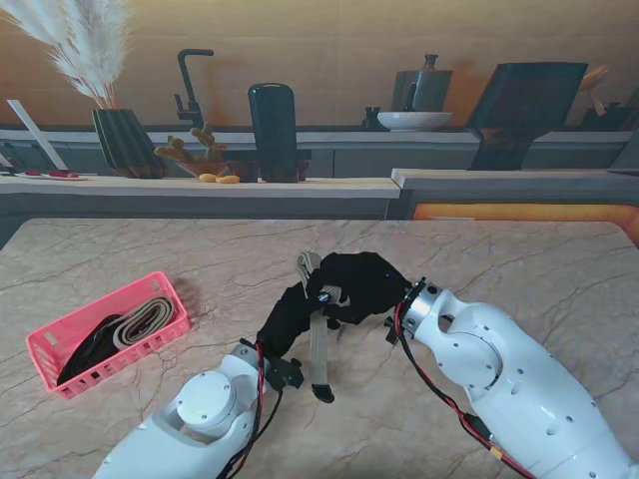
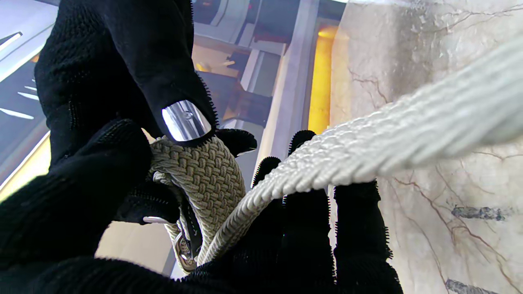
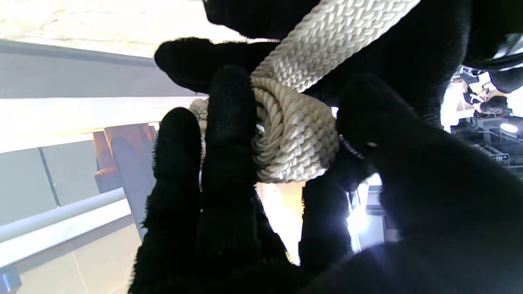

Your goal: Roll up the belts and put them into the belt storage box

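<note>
Belt (image 1: pixel 319 351), the woven beige one, is mid tabletop (image 1: pixel 519 259), w/ both hands cupped around its rolled end: left hand (image 1: pixel 286 317) and right hand (image 1: pixel 361 285) touching, tail hanging near me. Pink storage box (image 1: pixel 40 351) sits far left, other belts (image 1: pixel 120 329) already inside.

Beige braided woven belt (image 1: pixel 318 344) with dark tip, black knit-gloved left hand (image 1: pixel 290 319) and right hand (image 1: pixel 361 284) on white arms, pink plastic mesh box (image 1: pixel 60 367) holding black and beige belts, beige veined marble table (image 1: pixel 519 269).
</note>
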Motion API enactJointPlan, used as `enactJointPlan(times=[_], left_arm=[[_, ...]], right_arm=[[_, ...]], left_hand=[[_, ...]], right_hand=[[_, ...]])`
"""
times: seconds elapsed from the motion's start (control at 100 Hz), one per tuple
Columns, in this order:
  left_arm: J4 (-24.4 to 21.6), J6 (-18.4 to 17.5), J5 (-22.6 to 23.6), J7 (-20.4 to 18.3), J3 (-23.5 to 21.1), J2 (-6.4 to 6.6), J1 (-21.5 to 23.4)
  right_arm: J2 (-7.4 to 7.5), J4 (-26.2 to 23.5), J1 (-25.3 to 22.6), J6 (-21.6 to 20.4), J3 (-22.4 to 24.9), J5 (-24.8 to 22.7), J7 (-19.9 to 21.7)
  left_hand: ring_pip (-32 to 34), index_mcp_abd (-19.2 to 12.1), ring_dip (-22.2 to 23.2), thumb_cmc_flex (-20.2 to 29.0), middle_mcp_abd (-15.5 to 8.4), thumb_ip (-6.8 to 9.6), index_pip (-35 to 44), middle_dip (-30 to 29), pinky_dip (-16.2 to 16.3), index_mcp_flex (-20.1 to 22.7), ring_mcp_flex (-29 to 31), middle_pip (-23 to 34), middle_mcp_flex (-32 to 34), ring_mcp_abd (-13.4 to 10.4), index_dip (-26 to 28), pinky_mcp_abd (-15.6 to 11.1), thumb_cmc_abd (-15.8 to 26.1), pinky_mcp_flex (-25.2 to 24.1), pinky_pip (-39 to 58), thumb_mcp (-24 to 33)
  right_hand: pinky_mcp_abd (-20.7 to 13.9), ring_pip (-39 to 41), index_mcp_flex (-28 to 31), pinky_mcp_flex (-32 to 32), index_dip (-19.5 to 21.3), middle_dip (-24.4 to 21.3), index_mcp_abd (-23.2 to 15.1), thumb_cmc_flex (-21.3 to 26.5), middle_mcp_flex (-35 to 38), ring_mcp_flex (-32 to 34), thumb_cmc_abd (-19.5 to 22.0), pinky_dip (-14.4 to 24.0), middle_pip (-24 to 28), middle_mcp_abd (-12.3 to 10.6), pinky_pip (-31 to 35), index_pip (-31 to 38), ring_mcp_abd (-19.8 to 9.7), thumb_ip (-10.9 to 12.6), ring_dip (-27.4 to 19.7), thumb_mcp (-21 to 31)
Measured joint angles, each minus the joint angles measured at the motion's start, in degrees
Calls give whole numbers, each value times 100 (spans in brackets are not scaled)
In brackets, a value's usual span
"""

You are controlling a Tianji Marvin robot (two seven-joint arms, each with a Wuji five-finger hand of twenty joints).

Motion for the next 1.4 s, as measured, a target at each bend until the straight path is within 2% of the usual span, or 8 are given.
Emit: enactJointPlan(times=[0.02,0.31,0.46,0.61,0.87,0.93,1.33,1.4], left_arm=[[-3,7,1,17,0,0,2],[-58,71,208,232,-17,-3,12],[-102,104,12,231,-46,-23,27],[-107,103,-160,219,-46,-45,47],[-122,149,-121,235,-68,-44,78],[-145,196,-101,263,-72,-44,80],[-252,293,-342,245,-92,-79,136],[-285,334,-274,307,-96,-80,146]], right_arm=[[1,16,11,-1,-16,41,15],[11,58,-2,-175,19,-95,83],[55,-78,-126,-329,103,-199,168],[75,-146,-159,-361,98,-227,228],[82,-141,-142,-342,49,-116,311],[83,-144,-154,-374,70,-137,326],[96,-351,-381,-584,245,-374,213],[96,-351,-386,-584,243,-376,200]], left_hand=[[7,15,9,27,18,-1,-1,7,0,-45,13,8,-12,-12,0,-4,0,12,0,-4],[31,15,17,700,49,-24,-7,187,-6,-132,83,287,-85,-83,1,-65,-53,100,2,-295],[31,-159,21,596,53,-30,59,218,-7,-105,83,313,-69,-83,1,-63,-102,-5,2,-302],[62,-249,31,314,58,-30,61,300,-7,-57,83,318,-40,-83,1,-43,-102,-53,2,-285],[254,-252,176,427,58,-30,97,506,12,-55,83,439,-2,-82,1,-34,21,-54,62,-513],[260,-274,232,503,58,60,119,513,28,-50,83,459,4,-82,1,-9,22,-82,65,-591],[438,-926,400,623,-57,62,130,626,169,11,82,503,16,-30,1,29,20,-151,164,-881],[579,-945,453,1036,-64,171,197,691,214,14,93,598,37,-30,3,29,209,-64,246,-1013]], right_hand=[[0,-12,-2,-5,106,-2,8,-72,-38,-31,0,0,0,35,-4,-78,38,106,-6,1],[118,-284,-1131,-282,270,-11,107,-286,-775,-440,-191,-1,3,121,-194,-598,257,108,-85,9],[148,-300,-1491,-380,275,-84,127,-373,-1135,-532,-191,-1,-116,608,-242,-708,339,108,-85,9],[148,-300,-1639,-420,275,-90,389,-374,-1190,-572,-191,-1,-164,844,-268,-787,308,108,-86,4],[149,-300,-1735,-457,275,-90,470,-374,-1271,-609,-186,-1,-158,935,-320,-787,308,108,-92,-8],[152,-300,-1798,-487,275,-90,494,-374,-1323,-646,-186,-1,-158,952,-331,-832,307,108,-120,-37],[158,-225,-1979,-505,230,-91,1169,-470,-1327,-646,-180,-1,-158,1088,-384,-1135,251,108,-126,-183],[162,-174,-1976,-555,226,-91,1183,-441,-1327,-646,-179,-1,-158,1087,-386,-1135,226,108,-126,-187]])
